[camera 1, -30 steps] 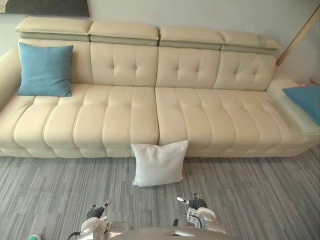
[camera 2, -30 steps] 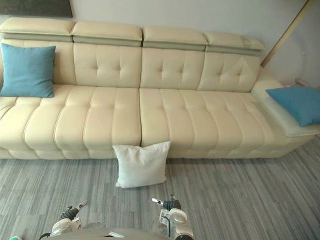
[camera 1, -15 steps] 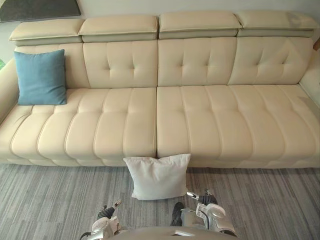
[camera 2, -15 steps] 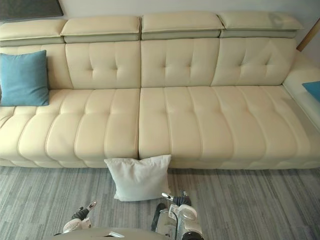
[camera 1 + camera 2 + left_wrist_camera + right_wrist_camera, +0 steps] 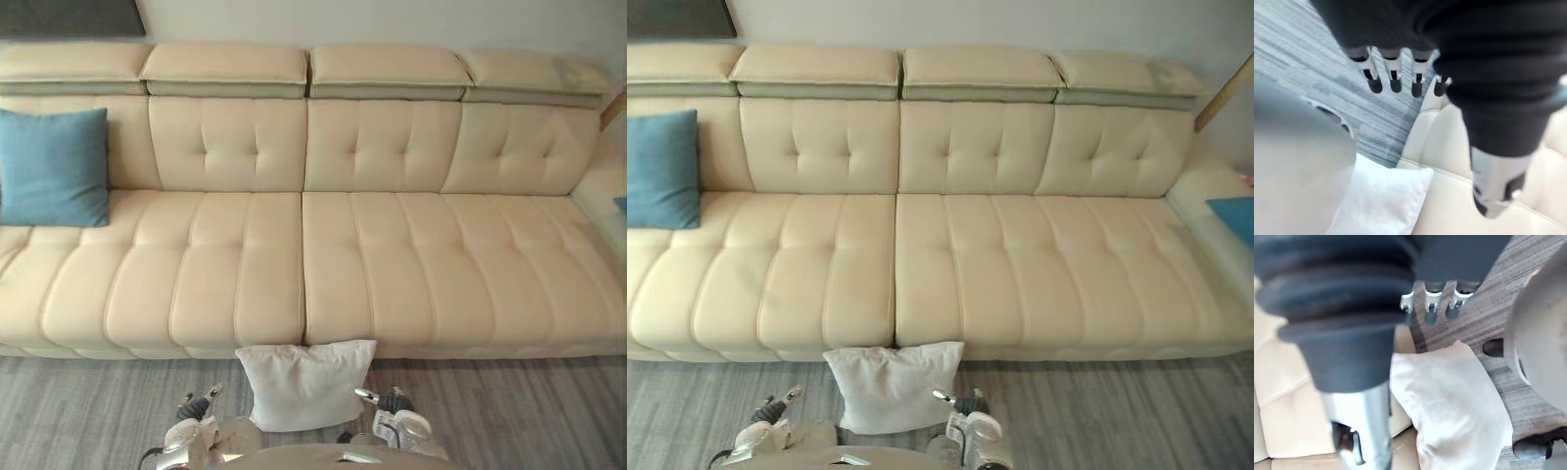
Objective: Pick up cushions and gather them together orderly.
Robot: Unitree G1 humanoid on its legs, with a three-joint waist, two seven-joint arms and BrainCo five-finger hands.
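Note:
A white cushion (image 5: 306,382) stands on the grey carpet, leaning against the front of the cream sofa (image 5: 392,255). A blue cushion (image 5: 51,166) is propped against the backrest at the sofa's left end. Another blue cushion (image 5: 1234,217) lies on the sofa's right end, cut by the view's edge. My left hand (image 5: 199,439) hangs low, just left of the white cushion, fingers (image 5: 1393,73) relaxed and holding nothing. My right hand (image 5: 400,428) is just right of the cushion, also open and empty. Both wrist views look past the fingers at the white cushion (image 5: 1449,396).
The long sofa spans the whole width against a pale wall. Striped grey carpet (image 5: 78,411) runs along its front on both sides of the white cushion. A wooden pole (image 5: 1220,93) leans at the far right.
The camera has moved closer to the sofa and tipped, so the white cushion now sits lower in view, between my two hands. Both hands remain open and empty.

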